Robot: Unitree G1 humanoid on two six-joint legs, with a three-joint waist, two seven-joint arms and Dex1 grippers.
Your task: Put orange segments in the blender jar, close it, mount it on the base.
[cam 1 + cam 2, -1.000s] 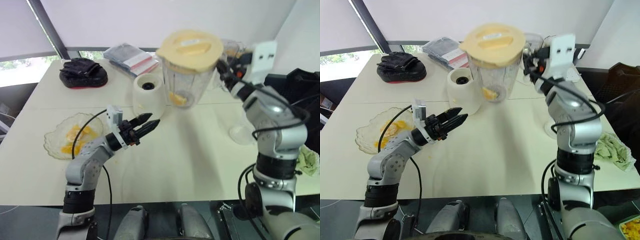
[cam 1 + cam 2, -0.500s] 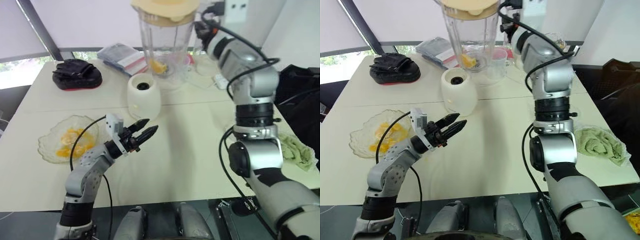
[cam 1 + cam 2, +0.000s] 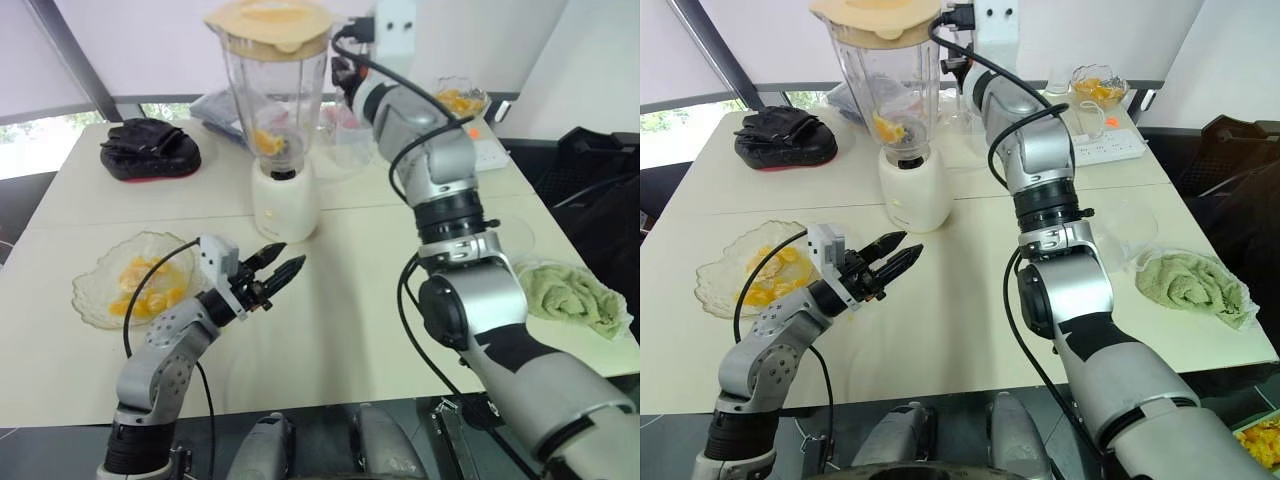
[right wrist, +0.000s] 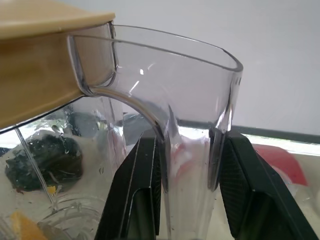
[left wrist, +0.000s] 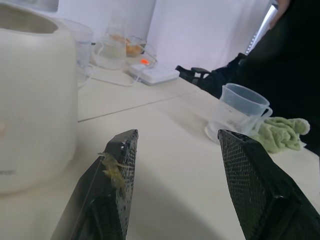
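The clear blender jar [image 3: 272, 100] has a yellow lid [image 3: 268, 20] on it and orange segments [image 3: 268, 142] inside. Its foot is still above the white base [image 3: 283, 205] at the back of the table, not yet on it. My right gripper [image 4: 190, 142] is shut on the jar's handle [image 4: 192, 100], one finger on each side. My left gripper [image 3: 277, 270] hovers open in front of the base, holding nothing, with a bit of pulp on one finger [image 5: 117, 167]. A glass dish [image 3: 100, 305] of orange segments sits at the left.
A black pouch [image 3: 150, 152] lies at the back left. A clear measuring cup [image 5: 240, 107] and a green towel [image 3: 572, 298] are on the right. Another bowl of orange [image 3: 460, 100] and a white power strip [image 3: 1108, 148] stand at the back right.
My right arm has carried the jar to the left, over the white base. The left gripper stays open in about the same place. The camera has shifted.
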